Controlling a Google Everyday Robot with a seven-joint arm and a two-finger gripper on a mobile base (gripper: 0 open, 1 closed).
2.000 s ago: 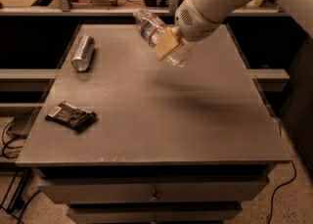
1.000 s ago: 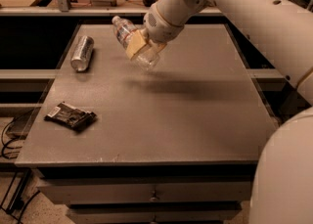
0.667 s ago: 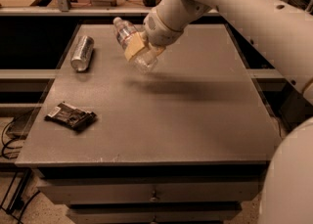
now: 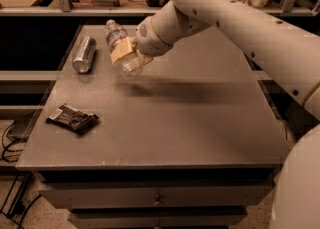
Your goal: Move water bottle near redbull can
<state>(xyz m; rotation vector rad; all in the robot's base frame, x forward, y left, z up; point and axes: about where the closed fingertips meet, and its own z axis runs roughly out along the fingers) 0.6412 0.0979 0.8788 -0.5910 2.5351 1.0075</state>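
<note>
My gripper (image 4: 126,52) is shut on the clear ribbed water bottle (image 4: 118,37) and holds it tilted above the table's back left part, white cap pointing up and left. The silver redbull can (image 4: 84,54) lies on its side on the table near the back left edge, a short way left of the bottle. The bottle is off the table surface and apart from the can.
A flat dark snack packet (image 4: 73,118) lies near the table's left edge, closer to the front. The grey table (image 4: 200,123) has drawers below its front edge. A shelf with railing and clutter runs behind it. My white arm reaches in from the right.
My gripper has carried the bottle left across the back of the table, toward the can, and slightly lower. The can and the packet have not moved.
</note>
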